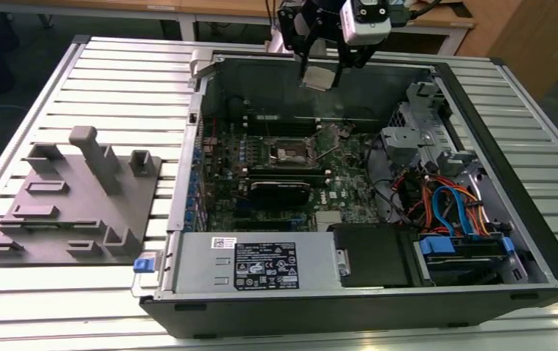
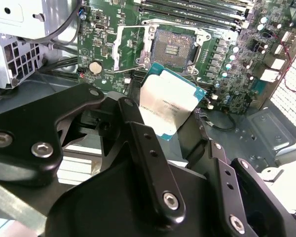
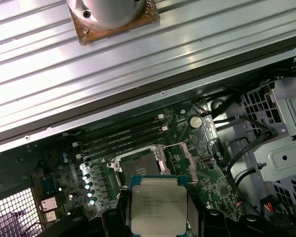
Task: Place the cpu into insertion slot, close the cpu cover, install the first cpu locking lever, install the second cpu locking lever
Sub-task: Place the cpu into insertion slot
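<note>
My fingers [image 2: 138,138] pinch the cpu [image 2: 170,106] by its edges and hold it tilted in the air, well apart from the insertion slot [image 2: 170,47]. The slot lies uncovered on the motherboard [image 1: 259,172] inside the open computer case [image 1: 357,303]. In the exterior view the chip hangs high above the slot, nearer the case's back wall.

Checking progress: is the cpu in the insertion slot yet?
Out. The gripper holds the cpu above the motherboard; the insertion slot lies bare.
</note>
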You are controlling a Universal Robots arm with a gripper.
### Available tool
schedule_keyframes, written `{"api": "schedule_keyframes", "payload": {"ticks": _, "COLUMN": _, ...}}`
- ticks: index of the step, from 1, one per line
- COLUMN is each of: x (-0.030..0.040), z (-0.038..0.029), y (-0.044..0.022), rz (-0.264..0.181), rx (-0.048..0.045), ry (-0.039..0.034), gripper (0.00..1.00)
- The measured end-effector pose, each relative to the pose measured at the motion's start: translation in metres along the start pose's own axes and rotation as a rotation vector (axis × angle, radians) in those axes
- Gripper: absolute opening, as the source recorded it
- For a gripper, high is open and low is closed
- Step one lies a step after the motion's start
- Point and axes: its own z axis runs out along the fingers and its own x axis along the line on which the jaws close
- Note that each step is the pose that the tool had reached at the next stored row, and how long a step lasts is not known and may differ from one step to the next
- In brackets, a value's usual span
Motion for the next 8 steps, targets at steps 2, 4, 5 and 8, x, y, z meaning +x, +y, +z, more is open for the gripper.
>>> {"api": "schedule_keyframes", "payload": {"ticks": 2, "x": 0.0000, "z": 0.0000, "y": 0.0000, "rz": 0.000, "rx": 0.0001, "ry": 0.0000, "gripper": 0.54}}
{"api": "schedule_keyframes", "payload": {"ticks": 4, "x": 0.0000, "z": 0.0000, "y": 0.0000, "rz": 0.000, "rx": 0.0001, "ry": 0.0000, "gripper": 0.54}}
{"api": "schedule_keyframes", "payload": {"ticks": 5, "x": 0.0000, "z": 0.0000, "y": 0.0000, "rz": 0.000, "rx": 0.0001, "ry": 0.0000, "gripper": 0.54}}
{"api": "schedule_keyframes", "payload": {"ticks": 8, "x": 0.0000, "z": 0.0000, "y": 0.0000, "rz": 0.000, "rx": 0.0001, "ry": 0.0000, "gripper": 0.54}}
